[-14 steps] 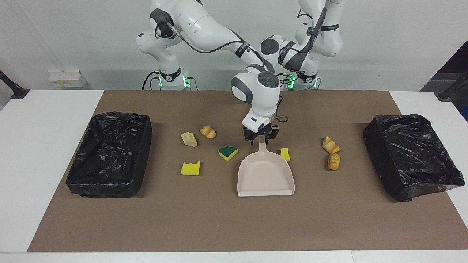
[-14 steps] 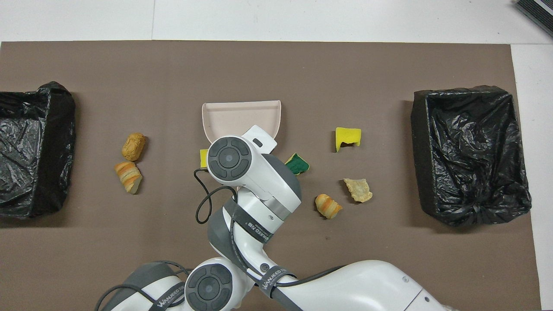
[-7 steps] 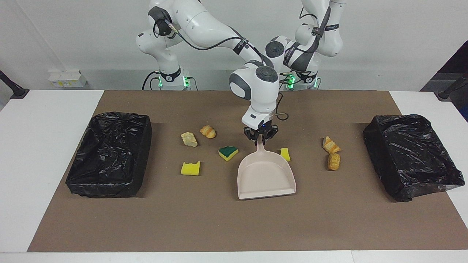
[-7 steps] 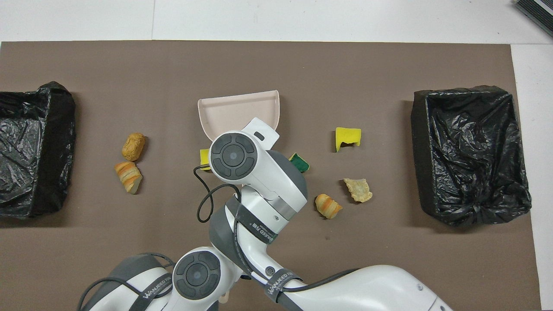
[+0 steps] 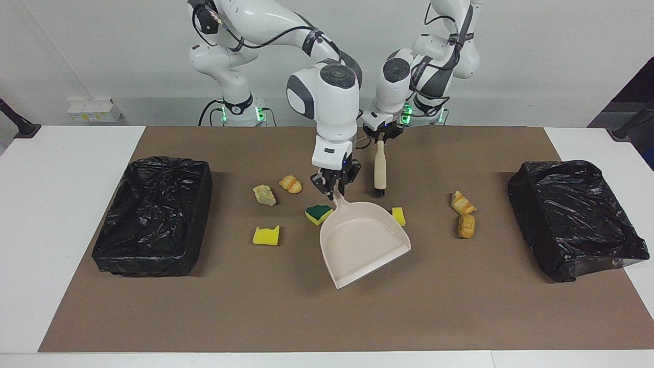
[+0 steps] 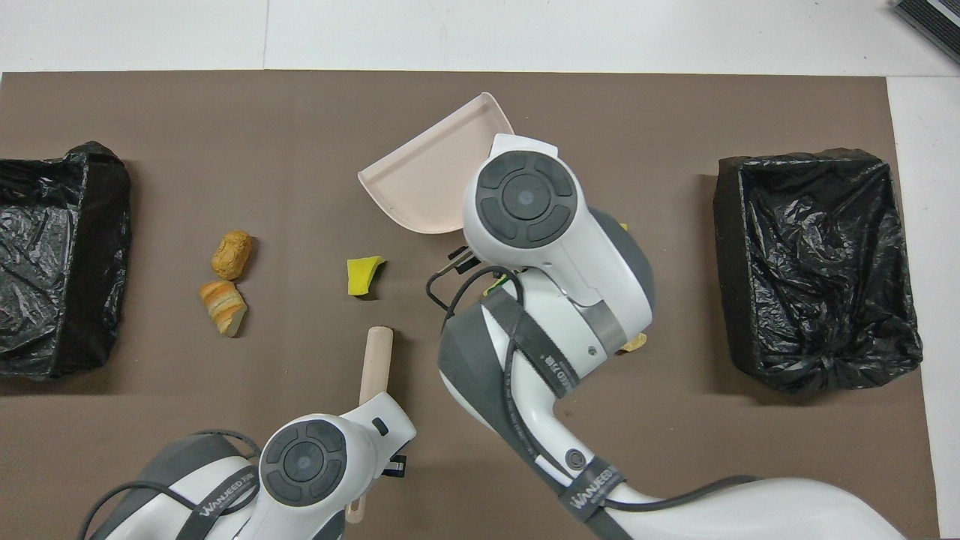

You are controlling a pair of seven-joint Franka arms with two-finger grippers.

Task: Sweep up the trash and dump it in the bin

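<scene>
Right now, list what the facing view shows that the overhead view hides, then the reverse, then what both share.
Only the facing view shows the right gripper shut on the dustpan's handle, the left gripper shut on the brush, which hangs bristles down, the green-topped sponge and the croissant piece beside the pale bread scrap.

Only the overhead view shows the black strip off the mat's corner.

Both share the tilted dustpan, two lined bins, the small yellow sponge bit and the two bread lumps.
</scene>
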